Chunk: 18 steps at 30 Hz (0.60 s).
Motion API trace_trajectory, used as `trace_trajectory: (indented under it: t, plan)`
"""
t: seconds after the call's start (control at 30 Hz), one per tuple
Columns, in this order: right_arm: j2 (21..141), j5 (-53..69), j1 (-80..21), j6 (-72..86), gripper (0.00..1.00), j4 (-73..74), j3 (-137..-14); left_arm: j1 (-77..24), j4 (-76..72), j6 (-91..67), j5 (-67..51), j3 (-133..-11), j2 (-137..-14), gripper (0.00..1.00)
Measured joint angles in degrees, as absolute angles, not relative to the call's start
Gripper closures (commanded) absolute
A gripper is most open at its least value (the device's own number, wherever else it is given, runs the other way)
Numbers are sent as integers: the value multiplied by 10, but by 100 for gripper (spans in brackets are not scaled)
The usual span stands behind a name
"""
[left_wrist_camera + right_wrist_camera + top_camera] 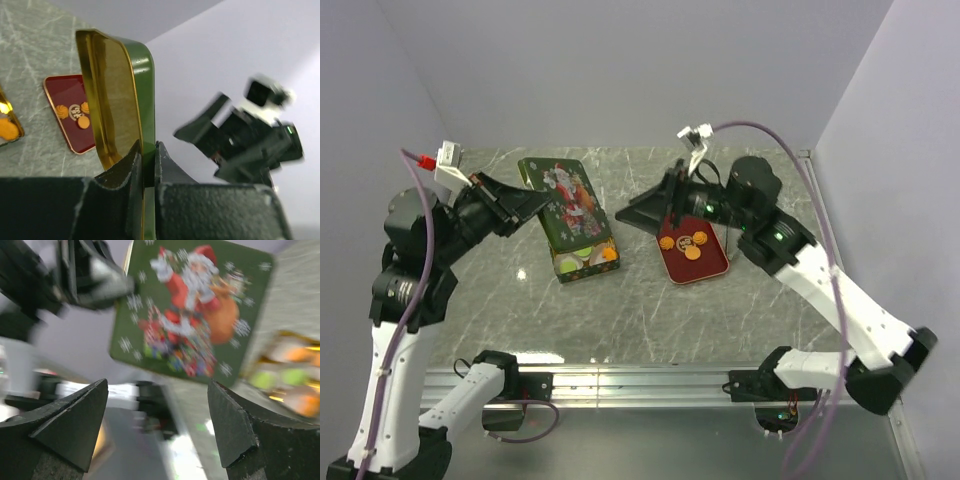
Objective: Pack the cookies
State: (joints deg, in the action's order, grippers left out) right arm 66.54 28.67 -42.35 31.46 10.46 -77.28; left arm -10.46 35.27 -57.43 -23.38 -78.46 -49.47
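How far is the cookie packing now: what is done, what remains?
Done: several packed cookies lie in the tin. In hand: the left end effector grips the Santa lid. Left: three cookies lie on the red tray; the right end effector is open.

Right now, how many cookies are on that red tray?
3, all orange, on the red tray: left cookie, right cookie, near cookie. The pale patterned disc between them is a print on the tray.
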Motion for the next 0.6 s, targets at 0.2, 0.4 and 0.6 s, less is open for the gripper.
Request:
trace_trajectory:
  t: [0.2, 0.4, 0.6]
  plan:
    - [764, 442, -387, 514, 16, -71, -765, -105, 289, -576, -257, -717, -437, 100]
    - [790, 477, -387, 571, 17, -112, -753, -105, 258, -579, -268, -709, -424, 100]
    - [788, 476, -376, 557, 17, -109, -750, -105, 236, -582, -279, -718, -423, 100]
